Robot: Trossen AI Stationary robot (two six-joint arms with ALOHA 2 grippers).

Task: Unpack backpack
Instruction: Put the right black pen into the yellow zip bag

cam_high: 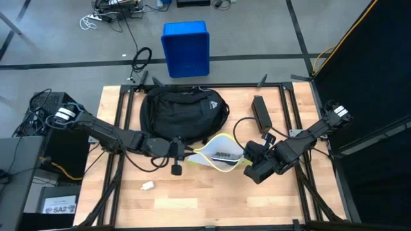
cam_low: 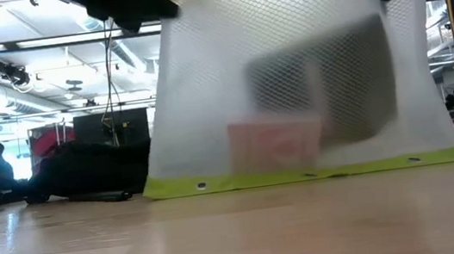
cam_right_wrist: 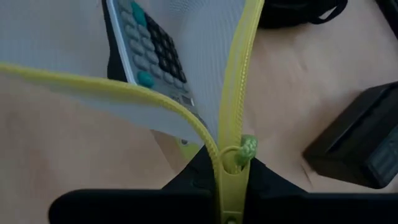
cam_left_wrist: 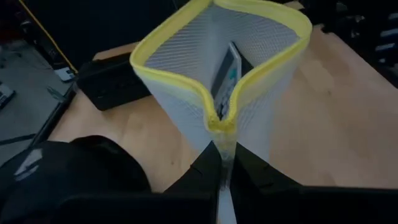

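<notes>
In front of the backpack (cam_high: 184, 110), on the counter (cam_high: 192, 199), both arms are holding a yellow-edged mesh pouch (cam_high: 221, 156) open between them, jaws clamped on opposite ends; a calculator (cam_right_wrist: 152, 50) is lying inside.

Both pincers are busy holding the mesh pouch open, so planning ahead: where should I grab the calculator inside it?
Take the calculator by its upper long side, coming straight down through the pouch's open mouth. It stands on edge between the mesh pouch walls, a long side facing up, in plain view through the open mouth. One pincer would have to let go first.
</notes>
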